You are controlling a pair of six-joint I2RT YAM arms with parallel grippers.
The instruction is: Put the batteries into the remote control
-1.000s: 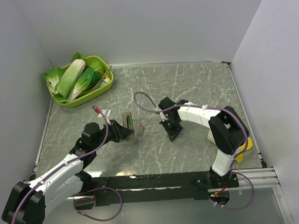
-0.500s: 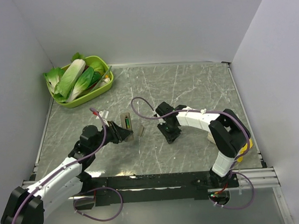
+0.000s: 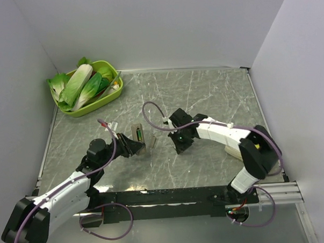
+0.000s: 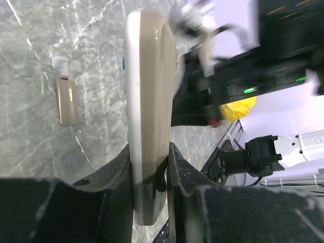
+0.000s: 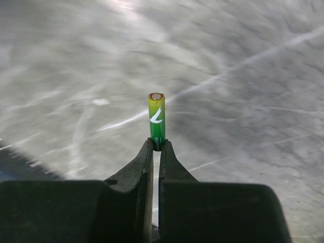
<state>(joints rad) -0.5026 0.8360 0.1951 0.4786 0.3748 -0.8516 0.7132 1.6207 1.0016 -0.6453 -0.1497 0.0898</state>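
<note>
Right pincer (image 5: 156,148) tight on 1 battery (image 5: 156,119)

Grey marble tbl (image 3: 214,92), green veg tray (image 3: 91,109) far-L, beige cover (image 4: 67,100)

Two arms (image 3: 63,190) of white links and black joints trail looping purple cables (image 3: 144,111).

You see the remote control (image 4: 152,101) held flat with its back up and clamped at one end in the left gripper (image 4: 151,152). Its dull beige side edge is toward the wrist camera, with a thin white rim along one side. From above, its battery bay is open, and one green battery (image 3: 138,135) lies inside. The second battery (image 5: 156,121) is green, turning yellow at the tip, with a white mark. It sticks straight out from the tips of the right gripper (image 5: 156,147), which pinch its lower end, near the remote.
</note>
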